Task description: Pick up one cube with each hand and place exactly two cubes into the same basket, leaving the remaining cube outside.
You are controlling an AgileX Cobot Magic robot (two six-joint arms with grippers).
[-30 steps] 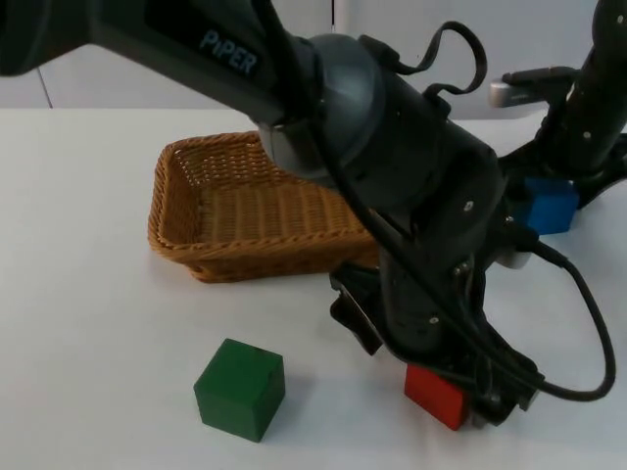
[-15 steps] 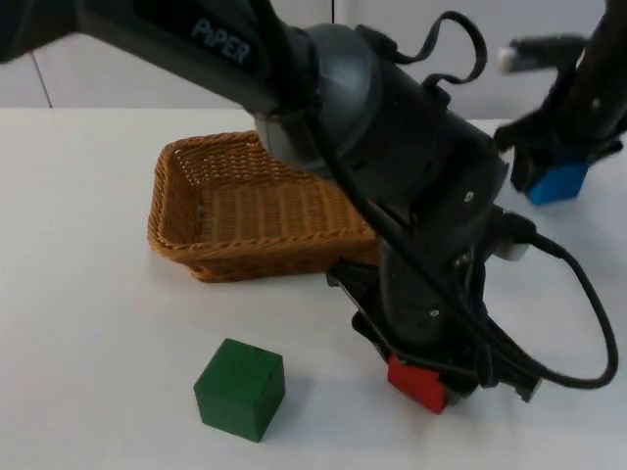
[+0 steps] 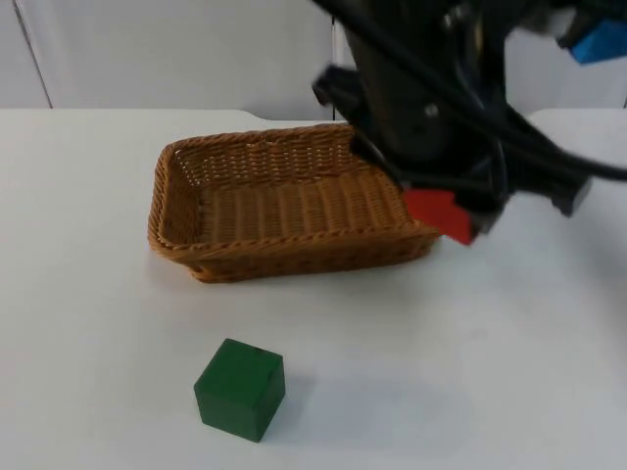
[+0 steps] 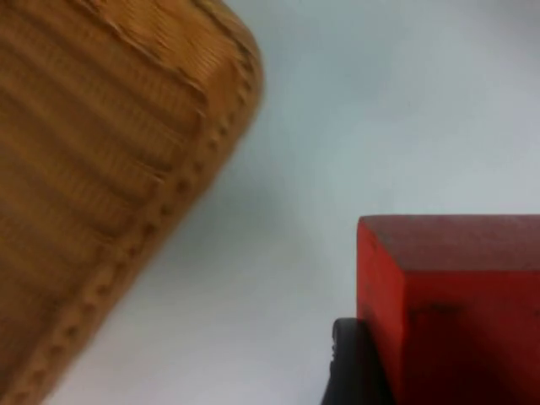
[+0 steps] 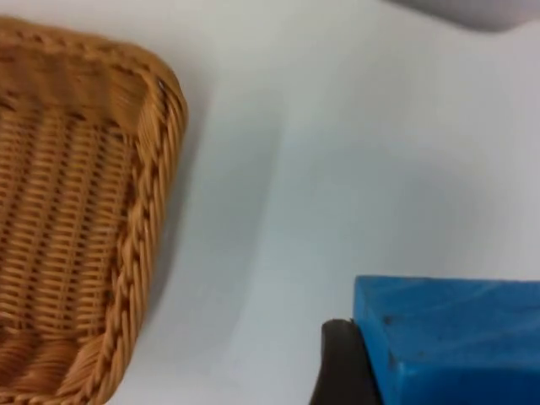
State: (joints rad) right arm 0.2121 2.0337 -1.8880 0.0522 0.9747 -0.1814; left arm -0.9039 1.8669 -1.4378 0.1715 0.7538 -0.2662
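Observation:
My left gripper (image 3: 446, 213) is shut on the red cube (image 3: 439, 212) and holds it in the air just past the right end of the wicker basket (image 3: 176, 166). In the left wrist view the red cube (image 4: 451, 308) hangs over bare table beside the basket's corner (image 4: 126, 169). My right gripper (image 3: 600, 34) is shut on the blue cube (image 3: 601, 41), raised high at the far right. The right wrist view has the blue cube (image 5: 451, 337) above the table with the basket (image 5: 143, 211) off to one side. The green cube (image 3: 240, 389) rests on the table in front of the basket.
The white table top (image 3: 78, 323) ends at the grey partition wall (image 3: 176, 54) behind the basket. The left arm's bulky body (image 3: 431, 88) hangs over the basket's right end.
Both arms have lifted their cubes off the table. The left gripper carried the red cube up and back toward the basket's right end; the right gripper raised the blue cube higher.

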